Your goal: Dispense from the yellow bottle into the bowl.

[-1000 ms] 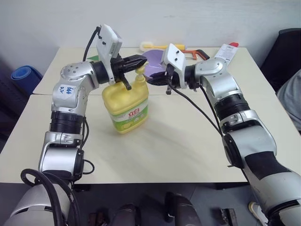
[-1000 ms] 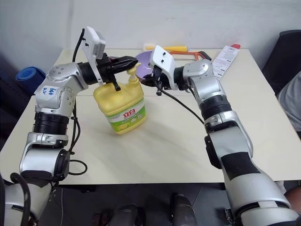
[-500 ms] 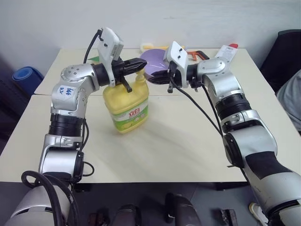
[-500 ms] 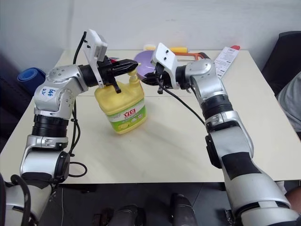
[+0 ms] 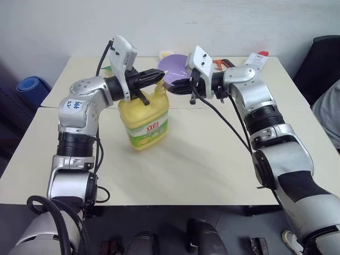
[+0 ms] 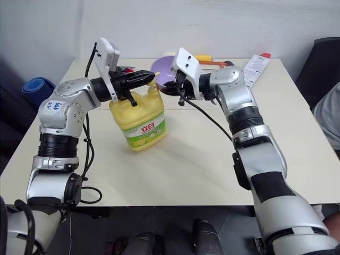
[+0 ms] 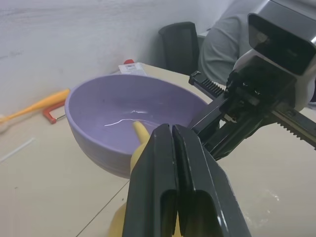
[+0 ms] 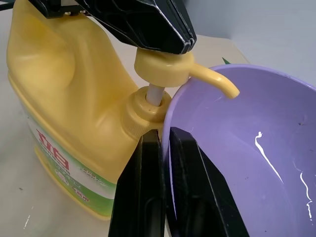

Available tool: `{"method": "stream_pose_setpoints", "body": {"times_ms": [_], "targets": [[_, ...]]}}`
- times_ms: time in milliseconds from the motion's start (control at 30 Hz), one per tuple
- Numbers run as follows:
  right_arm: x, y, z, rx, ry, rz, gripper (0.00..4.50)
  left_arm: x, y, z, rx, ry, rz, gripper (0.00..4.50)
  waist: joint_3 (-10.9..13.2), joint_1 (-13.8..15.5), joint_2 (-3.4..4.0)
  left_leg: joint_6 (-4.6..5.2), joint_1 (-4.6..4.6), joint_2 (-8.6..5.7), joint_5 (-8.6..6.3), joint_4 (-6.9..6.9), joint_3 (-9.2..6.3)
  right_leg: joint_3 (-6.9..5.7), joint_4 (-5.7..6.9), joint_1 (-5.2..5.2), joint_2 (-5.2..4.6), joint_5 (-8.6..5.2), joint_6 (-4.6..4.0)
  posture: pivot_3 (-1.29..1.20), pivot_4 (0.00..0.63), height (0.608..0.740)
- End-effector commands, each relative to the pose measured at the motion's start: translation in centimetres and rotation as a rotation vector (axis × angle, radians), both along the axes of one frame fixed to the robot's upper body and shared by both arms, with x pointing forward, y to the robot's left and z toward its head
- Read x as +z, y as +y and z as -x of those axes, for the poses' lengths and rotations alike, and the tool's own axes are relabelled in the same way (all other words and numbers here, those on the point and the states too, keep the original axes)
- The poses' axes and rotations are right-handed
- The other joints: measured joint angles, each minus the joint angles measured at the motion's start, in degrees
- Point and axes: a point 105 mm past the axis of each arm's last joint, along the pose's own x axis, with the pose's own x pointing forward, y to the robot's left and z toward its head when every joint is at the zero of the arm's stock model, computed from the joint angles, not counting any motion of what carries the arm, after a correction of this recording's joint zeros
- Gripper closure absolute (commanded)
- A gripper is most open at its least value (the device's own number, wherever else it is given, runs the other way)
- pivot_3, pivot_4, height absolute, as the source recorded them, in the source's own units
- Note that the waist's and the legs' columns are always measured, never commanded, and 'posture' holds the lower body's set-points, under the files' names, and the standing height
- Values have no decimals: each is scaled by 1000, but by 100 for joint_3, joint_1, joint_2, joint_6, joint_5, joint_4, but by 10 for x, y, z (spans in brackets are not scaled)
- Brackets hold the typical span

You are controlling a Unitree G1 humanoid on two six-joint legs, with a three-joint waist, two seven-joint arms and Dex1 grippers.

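We note the yellow bottle standing mid-surface. Left gripper, jaws pressed together, rests atop its pump head. Right gripper jaws pinch the bowl rim at the bottle's 1 o'clock, under the spout.

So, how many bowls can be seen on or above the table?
1. The bowl, lavender, is held up by the right gripper, its fingers shut on the rim, under the spout of the yellow bottle. Others may be hidden behind the arms.
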Motion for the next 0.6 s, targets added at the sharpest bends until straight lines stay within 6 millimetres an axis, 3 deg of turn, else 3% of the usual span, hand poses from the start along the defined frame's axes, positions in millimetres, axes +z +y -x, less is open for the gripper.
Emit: {"method": "stream_pose_setpoints", "body": {"times_ms": [33,233,600], "targets": [[19,4,5,28,-74,-17,4500,-44,1,-8,33,210,-35,4427,0,2,0,0,0,-1,0,0,-1,0,0,1,0,0,0,0,150,740],[18,5,5,24,-84,-21,4500,-44,6,-10,55,230,-65,4427,0,-7,0,0,0,-1,0,-1,-1,0,0,0,1,0,0,0,150,740],[13,5,5,19,-89,-26,4500,-5,-1,-8,30,137,-54,4427,1,-11,0,0,-4,-2,0,-1,0,-1,-1,-2,1,0,0,0,150,740]]}}
